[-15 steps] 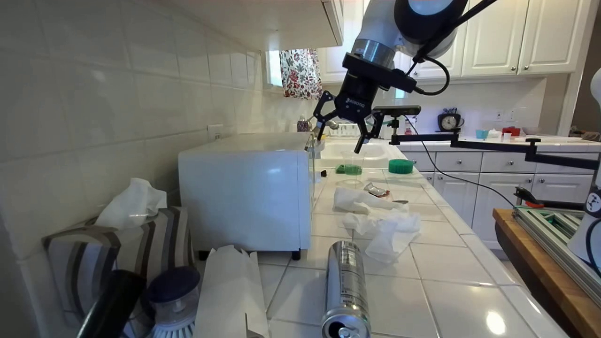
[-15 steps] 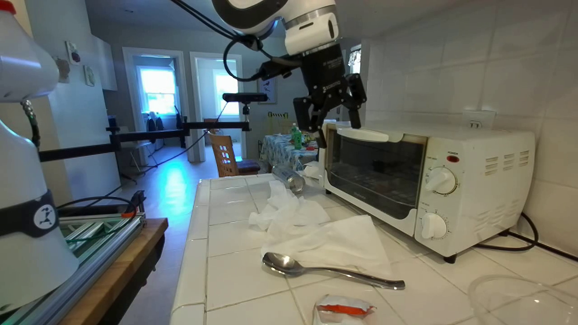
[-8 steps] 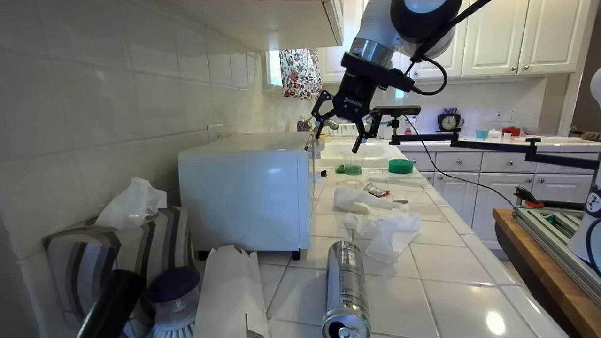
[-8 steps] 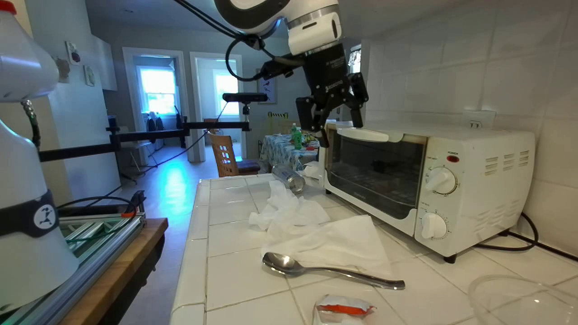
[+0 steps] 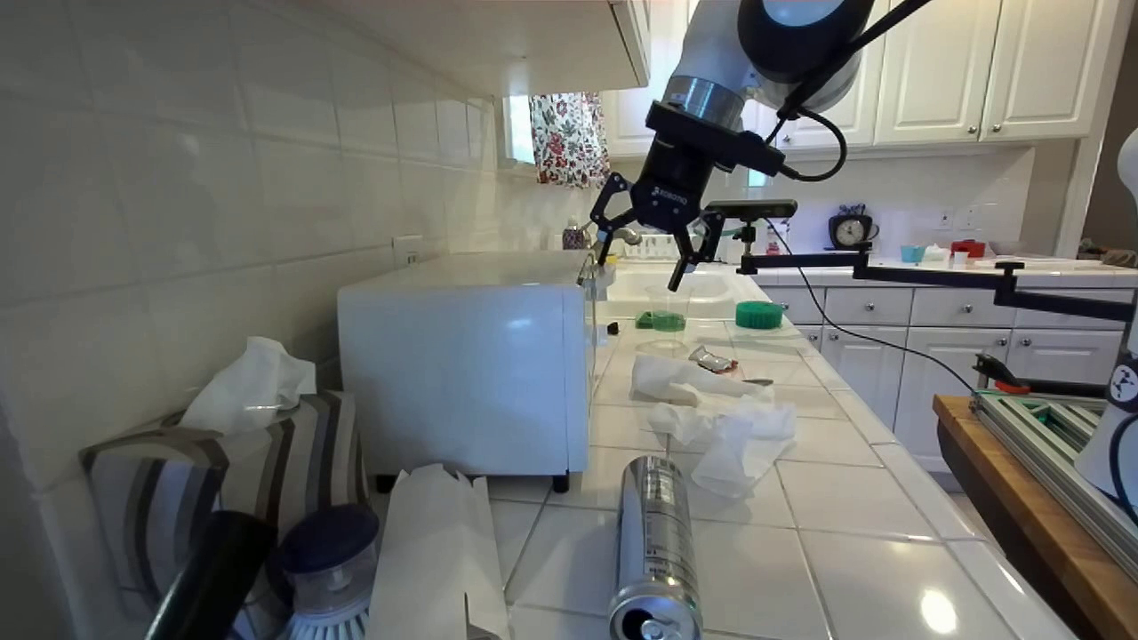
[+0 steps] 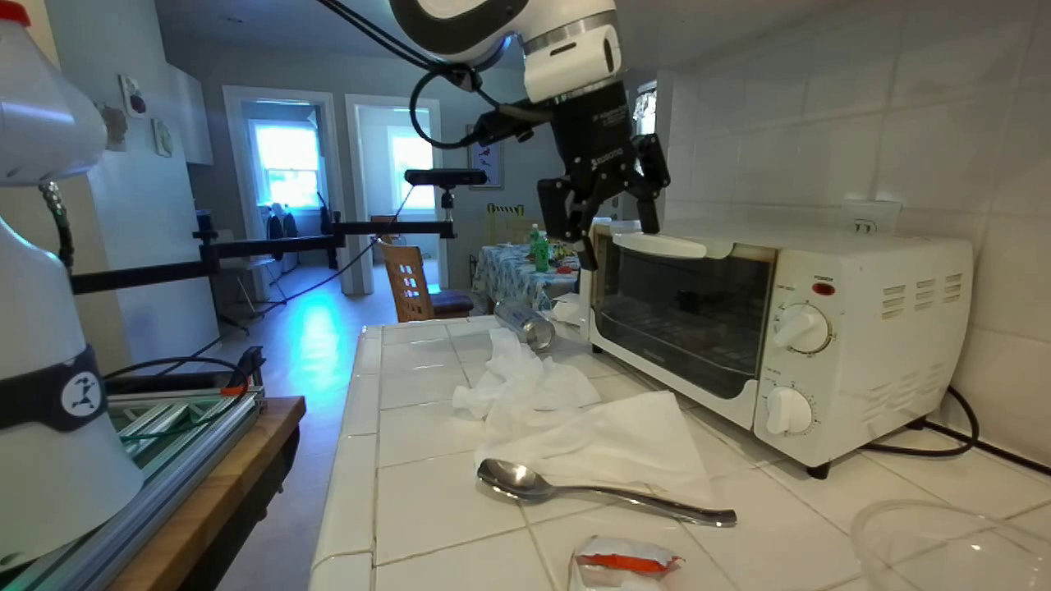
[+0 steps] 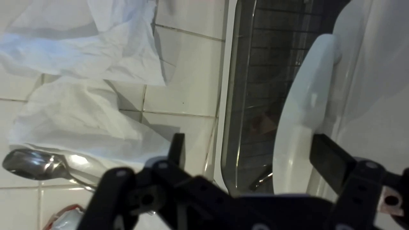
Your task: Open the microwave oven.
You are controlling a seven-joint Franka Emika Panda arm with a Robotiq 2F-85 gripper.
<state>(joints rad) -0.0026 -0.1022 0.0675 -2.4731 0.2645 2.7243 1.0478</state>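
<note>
The toaster oven (image 6: pixel 780 341) is sitting on the white tile counter (image 6: pixel 427 509), over on the right in an exterior view, door (image 6: pixel 681 316) closed. The gripper (image 6: pixel 619 243) is hanging near the handle (image 6: pixel 669 246), fingers (image 7: pixel 332 159) spread wide, not clamped on anything. Wrist view shows the handle between them, can't tell if they're touching it.

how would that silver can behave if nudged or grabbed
The silver can would likely roll, being round and lying on its side. It's probably light, since its end looks opened, and its smooth, shiny metal may slip.
</note>
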